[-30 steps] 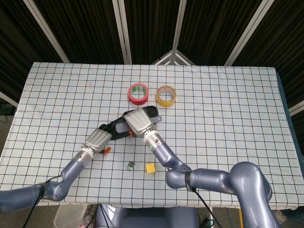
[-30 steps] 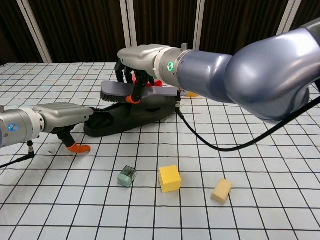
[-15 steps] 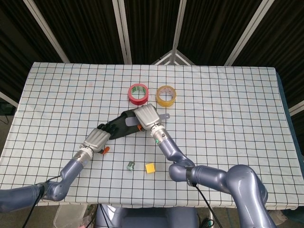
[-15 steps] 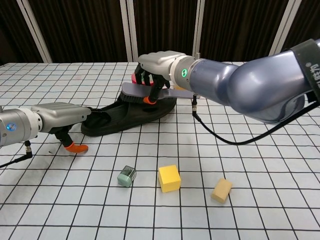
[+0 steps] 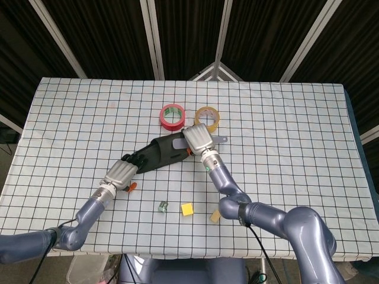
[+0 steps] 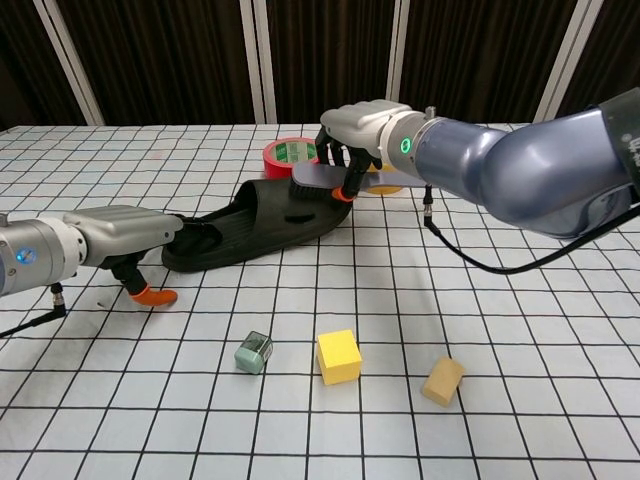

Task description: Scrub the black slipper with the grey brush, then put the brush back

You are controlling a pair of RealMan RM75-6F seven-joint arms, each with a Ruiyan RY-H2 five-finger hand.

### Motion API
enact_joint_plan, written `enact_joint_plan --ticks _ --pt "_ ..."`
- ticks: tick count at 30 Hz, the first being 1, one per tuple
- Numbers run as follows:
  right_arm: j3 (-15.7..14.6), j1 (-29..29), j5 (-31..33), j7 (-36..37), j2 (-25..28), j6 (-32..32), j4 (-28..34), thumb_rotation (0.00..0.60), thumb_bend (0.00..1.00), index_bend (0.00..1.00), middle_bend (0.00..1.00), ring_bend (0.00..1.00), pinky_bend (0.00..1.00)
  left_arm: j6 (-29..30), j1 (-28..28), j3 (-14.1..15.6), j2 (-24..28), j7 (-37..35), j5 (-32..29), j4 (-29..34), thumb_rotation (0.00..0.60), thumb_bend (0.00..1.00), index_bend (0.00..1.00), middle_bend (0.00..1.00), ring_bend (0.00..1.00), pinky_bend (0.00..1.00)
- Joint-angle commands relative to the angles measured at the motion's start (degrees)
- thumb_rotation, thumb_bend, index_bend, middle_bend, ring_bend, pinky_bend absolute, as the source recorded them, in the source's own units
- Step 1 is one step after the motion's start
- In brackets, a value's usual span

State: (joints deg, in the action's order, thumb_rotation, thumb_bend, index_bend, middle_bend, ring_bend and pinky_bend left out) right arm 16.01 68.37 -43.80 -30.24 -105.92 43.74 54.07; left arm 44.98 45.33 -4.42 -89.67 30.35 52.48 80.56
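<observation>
The black slipper [image 5: 159, 153] lay on the checked table [image 5: 284, 130], its long axis running from about 8 o'clock to 2 o'clock in the head view. The left hand [image 5: 121, 174] sat at the slipper's 8 o'clock end, fingers [image 6: 205, 236] reaching into the heel end and pressing on it; an orange-tipped finger touched the cloth just beside the sole. The right hand [image 5: 199, 139] hovered at the slipper's 2 o'clock end, fingers clenched around the grey brush [image 6: 322, 178], gripping it by the handle, whose tip stuck out toward 3 o'clock. In the chest view the brush head sat just above the slipper's toe end; whether the bristles touched it could not be told.

A red tape roll [image 5: 172, 116] and a yellow tape roll [image 5: 206, 115] lay side by side at 12 o'clock of the slipper. Toward 6 o'clock, near the table's front edge, sat a small green block [image 6: 254, 352], a yellow cube [image 6: 339, 356] and a tan wedge [image 6: 443, 381]
</observation>
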Motion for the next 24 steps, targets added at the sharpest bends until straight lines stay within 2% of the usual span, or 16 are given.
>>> enact_joint_plan --ticks 1,16,24 --pt "-0.02 -0.22 0.01 -0.12 0.21 -0.12 0.18 0.6 0.54 0.68 0.58 0.54 0.58 0.22 0.11 0.14 -0.08 0.12 -0.09 0.17 0.572 0.53 0.04 0.03 0.02 0.09" --pt "0.68 0.23 -1.62 -3.06 1.44 3.22 11.03 0.6 0.54 0.69 0.58 0.55 0.58 1.24 0.81 0.96 -0.65 0.62 -0.75 0.72 0.57 0.53 0.04 0.03 0.02 0.09" --pt "0.76 0.63 -2.01 -4.54 0.87 4.88 13.47 0.6 0.54 0.69 0.58 0.55 0.6 1.6 0.98 1.23 -0.51 0.64 -1.16 0.93 0.569 0.53 0.04 0.03 0.02 0.09"
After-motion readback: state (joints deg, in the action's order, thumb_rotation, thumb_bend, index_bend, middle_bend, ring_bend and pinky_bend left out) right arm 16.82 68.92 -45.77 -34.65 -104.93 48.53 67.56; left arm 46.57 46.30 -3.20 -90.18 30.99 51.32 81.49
